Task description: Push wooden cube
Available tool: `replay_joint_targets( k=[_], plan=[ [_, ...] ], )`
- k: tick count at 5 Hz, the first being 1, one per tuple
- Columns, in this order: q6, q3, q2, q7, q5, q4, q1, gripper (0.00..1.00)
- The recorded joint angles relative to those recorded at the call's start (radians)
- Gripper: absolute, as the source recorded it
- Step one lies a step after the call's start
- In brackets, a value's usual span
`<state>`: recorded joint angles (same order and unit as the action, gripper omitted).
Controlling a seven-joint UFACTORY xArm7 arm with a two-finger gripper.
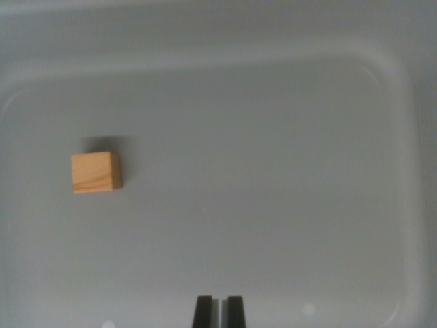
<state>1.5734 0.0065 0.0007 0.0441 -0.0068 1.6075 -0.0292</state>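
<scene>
Tray (382, 89): grey, holds one wooden cube (96, 172) toward the wrist view's left.
Gripper (218, 311): bottom edge, well apart from the cube.
Claw: fingers nearly together, nothing between.

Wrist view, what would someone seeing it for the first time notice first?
The wooden cube stands out first, the only warm colour, sitting alone on the pale grey tray toward the wrist view's left. Next come the dark tips of the gripper at the bottom edge, nearly together and well apart from the cube.

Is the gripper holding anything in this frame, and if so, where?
Nothing is held. The gripper has its fingertips nearly together with nothing between them; the wooden cube lies apart on the tray.
</scene>
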Motion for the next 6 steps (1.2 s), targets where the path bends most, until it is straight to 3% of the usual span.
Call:
replay_joint_targets(
  k=[5,6],
  plan=[
    [-0.020,0.003,0.007,0.003,0.0000,-0.014,0.0032,0.00],
    [-0.039,0.005,0.013,0.007,0.0001,-0.027,0.0060,0.00]
  ],
)
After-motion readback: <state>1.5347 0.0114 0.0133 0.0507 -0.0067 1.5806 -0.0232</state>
